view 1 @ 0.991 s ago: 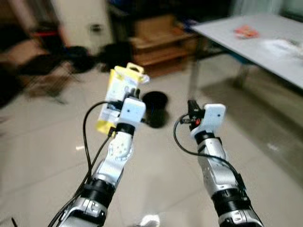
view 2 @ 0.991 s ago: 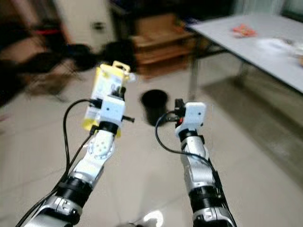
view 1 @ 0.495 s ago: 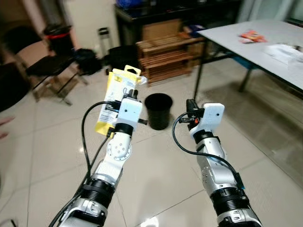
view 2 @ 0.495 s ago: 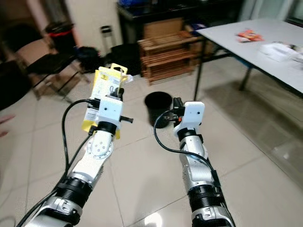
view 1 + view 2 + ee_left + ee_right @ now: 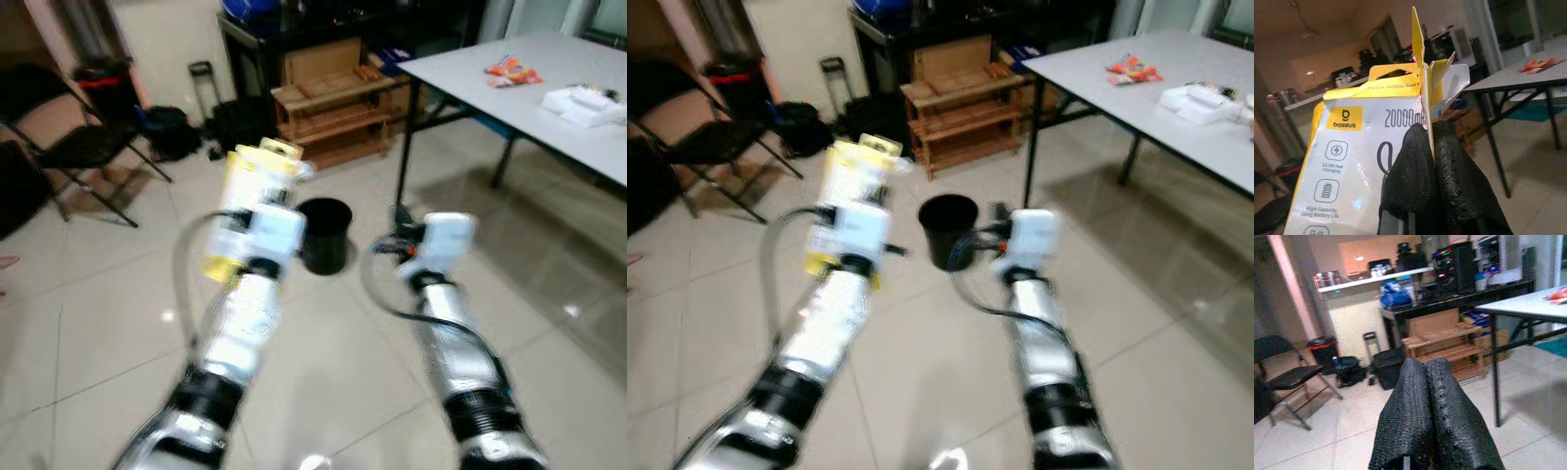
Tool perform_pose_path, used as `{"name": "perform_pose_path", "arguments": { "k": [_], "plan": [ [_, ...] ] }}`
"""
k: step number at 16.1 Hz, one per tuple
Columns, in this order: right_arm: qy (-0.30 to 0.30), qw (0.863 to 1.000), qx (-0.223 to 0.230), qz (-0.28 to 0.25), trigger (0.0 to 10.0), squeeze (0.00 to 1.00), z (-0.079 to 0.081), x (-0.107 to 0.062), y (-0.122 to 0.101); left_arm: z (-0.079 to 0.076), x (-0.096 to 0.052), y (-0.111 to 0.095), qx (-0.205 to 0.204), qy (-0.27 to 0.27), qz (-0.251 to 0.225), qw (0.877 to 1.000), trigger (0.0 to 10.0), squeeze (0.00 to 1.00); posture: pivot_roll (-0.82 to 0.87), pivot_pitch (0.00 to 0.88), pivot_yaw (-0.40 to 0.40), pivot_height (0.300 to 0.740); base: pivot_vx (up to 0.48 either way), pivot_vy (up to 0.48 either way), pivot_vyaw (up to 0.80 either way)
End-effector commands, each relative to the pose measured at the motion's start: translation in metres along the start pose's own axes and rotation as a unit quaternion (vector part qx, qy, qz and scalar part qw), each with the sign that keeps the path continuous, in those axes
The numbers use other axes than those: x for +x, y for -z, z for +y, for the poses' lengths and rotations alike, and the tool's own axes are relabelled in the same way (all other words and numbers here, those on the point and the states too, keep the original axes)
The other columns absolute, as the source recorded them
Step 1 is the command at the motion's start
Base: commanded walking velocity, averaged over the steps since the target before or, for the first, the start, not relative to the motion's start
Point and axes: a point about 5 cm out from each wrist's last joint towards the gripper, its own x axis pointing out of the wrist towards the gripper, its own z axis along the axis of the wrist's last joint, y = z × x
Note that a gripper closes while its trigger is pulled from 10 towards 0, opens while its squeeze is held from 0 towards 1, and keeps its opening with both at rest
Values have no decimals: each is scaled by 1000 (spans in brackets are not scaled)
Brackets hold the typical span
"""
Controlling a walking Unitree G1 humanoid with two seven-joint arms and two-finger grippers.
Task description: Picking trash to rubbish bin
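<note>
My left gripper (image 5: 1426, 147) is shut on a yellow and white power-bank carton (image 5: 247, 181), (image 5: 1359, 161), held upright at chest height to the left of centre. A small black rubbish bin (image 5: 324, 234) stands on the tiled floor ahead, between my two arms and just right of the carton. Raised beside it, my right gripper (image 5: 1425, 382) has its two black fingers (image 5: 1452, 416) pressed together with nothing between them. Both arms are blurred in the eye views.
A white table (image 5: 549, 88) with orange packets (image 5: 509, 69) and white items stands at the right; its black leg (image 5: 404, 147) is close to the bin. Wooden crates (image 5: 333, 113) and bags sit behind the bin. A folding chair (image 5: 69, 142) is at the left.
The camera has moved forward and shifted; the bin, the table and the chair sit slightly differently in the picture. The carton stays held in my left gripper. Both arms now look blurred.
</note>
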Motion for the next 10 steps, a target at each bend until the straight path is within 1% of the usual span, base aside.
{"name": "perform_pose_path", "arguments": {
  "k": [1, 2, 3, 10],
  "plan": [
    [-12, 1000, 13, -2, 10000, 0, 11, 3, -1, 12, 2, 1, 13, -7, 0, 1000, 10000, 0, -26, 4, 70, 740, 390, 0, 0],
    [-14, 1000, 13, -1, 10000, 0, 11, 4, -1, 12, 2, 1, 13, -7, 1, 1000, 10000, 0, -25, 5, 70, 740, 386, 0, -800],
    [-13, 1000, 5, -5, 10000, 0, 11, 4, -2, 12, 3, 1, 13, -7, 1, 1000, 10000, 0, -26, 5, 70, 740, 390, 0, 0],
    [-12, 1000, 7, -5, 10000, 0, 10, 5, -3, 12, 4, 0, 13, -4, 1, 1000, 10000, 0, -27, 8, 72, 740, 392, 0, 0]
  ]
}}
